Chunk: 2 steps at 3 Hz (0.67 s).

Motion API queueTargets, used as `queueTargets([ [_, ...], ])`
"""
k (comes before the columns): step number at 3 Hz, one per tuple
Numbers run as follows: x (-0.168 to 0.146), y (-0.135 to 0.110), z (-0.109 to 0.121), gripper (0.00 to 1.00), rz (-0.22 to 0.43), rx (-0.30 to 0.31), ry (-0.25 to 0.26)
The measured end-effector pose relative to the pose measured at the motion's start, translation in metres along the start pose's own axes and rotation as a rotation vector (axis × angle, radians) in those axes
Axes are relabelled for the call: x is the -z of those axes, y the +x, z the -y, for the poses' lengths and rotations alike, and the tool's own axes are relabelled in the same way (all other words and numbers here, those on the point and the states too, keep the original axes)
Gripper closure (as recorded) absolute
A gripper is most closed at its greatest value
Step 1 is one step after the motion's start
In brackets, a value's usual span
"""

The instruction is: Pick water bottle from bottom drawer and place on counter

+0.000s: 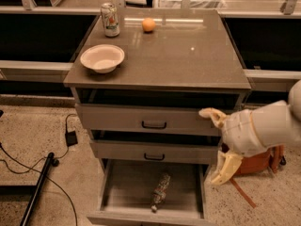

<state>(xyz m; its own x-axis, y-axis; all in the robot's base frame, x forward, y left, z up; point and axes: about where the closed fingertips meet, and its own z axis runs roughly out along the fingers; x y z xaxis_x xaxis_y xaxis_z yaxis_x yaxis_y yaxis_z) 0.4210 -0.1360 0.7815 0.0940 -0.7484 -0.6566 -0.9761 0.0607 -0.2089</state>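
Observation:
The water bottle (160, 191) lies on its side on the floor of the open bottom drawer (122, 187), cap toward the front. My gripper (215, 147) is at the right, in front of the cabinet's right edge at the height of the two upper drawers, above and to the right of the bottle. Its two pale fingers (212, 115) are spread wide apart and hold nothing. The counter (188, 60) is the glossy grey-brown top of the cabinet.
On the counter stand a printed drink can (110, 19), an orange (148, 25) and a white bowl (102, 58). The two upper drawers (150, 121) are slightly open. A brown bag (263, 161) lies on the floor at the right. Cables (47, 164) run at the left.

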Motion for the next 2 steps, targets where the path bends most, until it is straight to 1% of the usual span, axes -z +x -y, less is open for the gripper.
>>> queueTargets([
  [1,-0.050,0.102,-0.026,0.00,-0.093,-0.069,-0.003],
  [2,-0.081,0.173,-0.047,0.00,-0.097,-0.131,-0.031],
])
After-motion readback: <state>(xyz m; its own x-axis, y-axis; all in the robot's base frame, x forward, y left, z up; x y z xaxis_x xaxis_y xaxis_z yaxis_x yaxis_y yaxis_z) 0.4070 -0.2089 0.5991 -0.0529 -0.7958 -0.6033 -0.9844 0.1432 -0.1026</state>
